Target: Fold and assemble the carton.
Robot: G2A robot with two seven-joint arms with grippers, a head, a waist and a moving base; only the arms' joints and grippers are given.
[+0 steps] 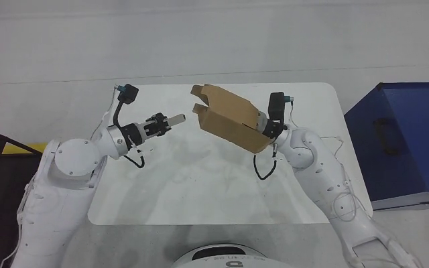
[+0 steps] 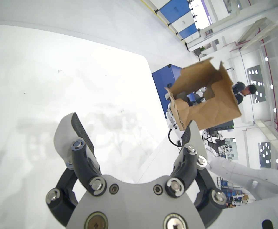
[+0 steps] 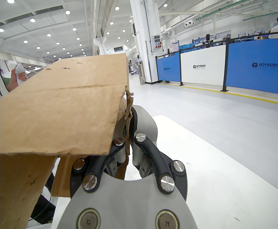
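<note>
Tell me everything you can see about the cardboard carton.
The carton is plain brown corrugated cardboard, opened into a tube with both ends unclosed and flaps sticking out. It has small punctures and a torn, frayed edge. It hangs tilted above the white table, held by the right gripper, which is shut on a wall at its frayed end. The open left gripper stands apart from it.

Bright, even light fills all three views. Rows of round ceiling lamps [image 3: 32, 20] glow overhead in the right wrist view. The white table [image 1: 201, 194] reflects strongly, nearly washed out in the left wrist view. The carton [image 3: 63, 108] is lit on top and shaded beneath. Both wrist views bow straight lines near their edges, such as the pillar [image 3: 143, 43].
</note>
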